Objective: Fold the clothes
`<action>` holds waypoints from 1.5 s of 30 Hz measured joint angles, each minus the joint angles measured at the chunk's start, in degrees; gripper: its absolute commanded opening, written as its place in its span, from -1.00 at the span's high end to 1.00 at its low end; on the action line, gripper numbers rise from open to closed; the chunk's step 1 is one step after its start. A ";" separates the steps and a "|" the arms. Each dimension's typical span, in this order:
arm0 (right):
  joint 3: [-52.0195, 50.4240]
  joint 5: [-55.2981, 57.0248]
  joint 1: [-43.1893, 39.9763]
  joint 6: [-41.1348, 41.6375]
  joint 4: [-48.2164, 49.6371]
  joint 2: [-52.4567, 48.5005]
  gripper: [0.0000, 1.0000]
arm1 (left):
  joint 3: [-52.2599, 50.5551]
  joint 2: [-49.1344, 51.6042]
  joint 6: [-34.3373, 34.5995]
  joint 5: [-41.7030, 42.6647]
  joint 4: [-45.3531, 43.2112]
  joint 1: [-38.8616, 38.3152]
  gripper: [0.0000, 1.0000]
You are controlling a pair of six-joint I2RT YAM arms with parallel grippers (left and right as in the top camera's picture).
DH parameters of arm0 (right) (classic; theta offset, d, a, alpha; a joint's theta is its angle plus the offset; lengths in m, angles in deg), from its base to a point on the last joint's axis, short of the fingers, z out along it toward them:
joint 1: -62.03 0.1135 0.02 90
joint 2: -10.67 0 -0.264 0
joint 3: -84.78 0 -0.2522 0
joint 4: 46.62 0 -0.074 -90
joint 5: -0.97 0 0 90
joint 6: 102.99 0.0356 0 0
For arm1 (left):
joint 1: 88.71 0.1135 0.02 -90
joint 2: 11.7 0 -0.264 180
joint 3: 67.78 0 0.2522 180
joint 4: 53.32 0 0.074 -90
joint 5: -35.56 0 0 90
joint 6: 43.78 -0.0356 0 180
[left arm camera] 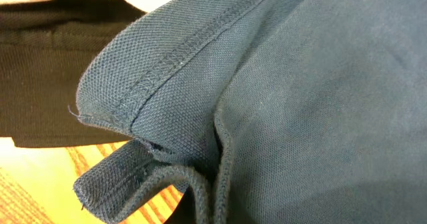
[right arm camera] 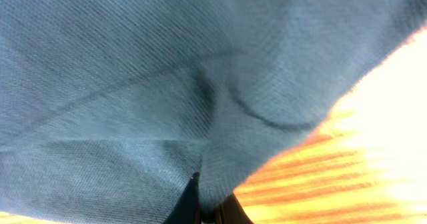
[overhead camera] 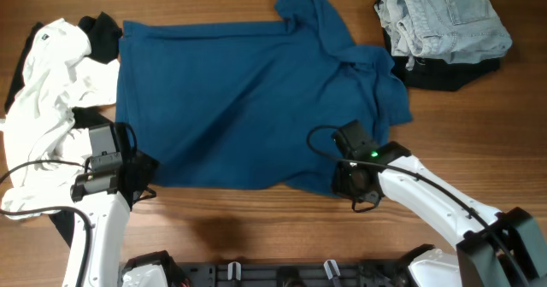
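Now the shirt [overhead camera: 256,99] lies spread flat ahead of both grippers. The left gripper [overhead camera: 137,174] is clamped tight on its near hem corner, the right gripper [overhead camera: 353,183] likewise on the near edge. First fold, I judge: next, carry the right gripper's edge forward while the left stays nearly in place.

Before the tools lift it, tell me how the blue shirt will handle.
Likely floppy: the blue shirt lies flat with soft wrinkles, and its stitched hem curls over limply. Probably light, since the knit looks thin. It may drag rather than slide; the weave looks textured, not slick.
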 measured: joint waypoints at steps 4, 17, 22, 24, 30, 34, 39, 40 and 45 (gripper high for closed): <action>1.25 -0.33 -3.74 -1.73 -6.82 3.43 0.92 | 0.68 0.00 -1.99 0.00 2.99 0.00 0.92; 10.67 -0.98 -17.44 -13.68 -21.86 15.13 0.92 | 4.68 0.00 -7.45 -1.55 8.31 0.15 0.92; 11.17 -2.82 -20.39 -16.33 -23.08 15.21 0.92 | 5.22 0.00 -7.50 -1.90 9.60 3.26 0.92; 13.22 -3.52 -21.14 -17.27 -25.00 15.39 0.92 | 6.43 0.00 -7.52 -1.75 11.02 4.92 0.92; 25.29 -4.26 -21.84 -20.20 -29.05 16.72 0.92 | 12.20 0.00 -7.72 -1.68 14.10 6.54 0.92; 28.57 -4.42 -21.84 -21.20 -30.45 17.40 0.91 | 14.16 0.00 -7.89 -1.36 15.26 6.54 0.92; 28.61 -4.48 -21.84 -22.36 -27.76 17.44 0.92 | 14.21 0.00 -7.89 -1.09 15.50 6.54 0.92; 28.61 -4.46 -21.84 -22.71 -26.36 17.38 0.92 | 14.21 0.00 -7.89 -1.05 15.06 6.54 0.92; 28.65 -4.37 -21.84 -24.04 -20.28 14.58 0.92 | 14.21 0.00 -7.89 -0.83 10.73 6.54 0.92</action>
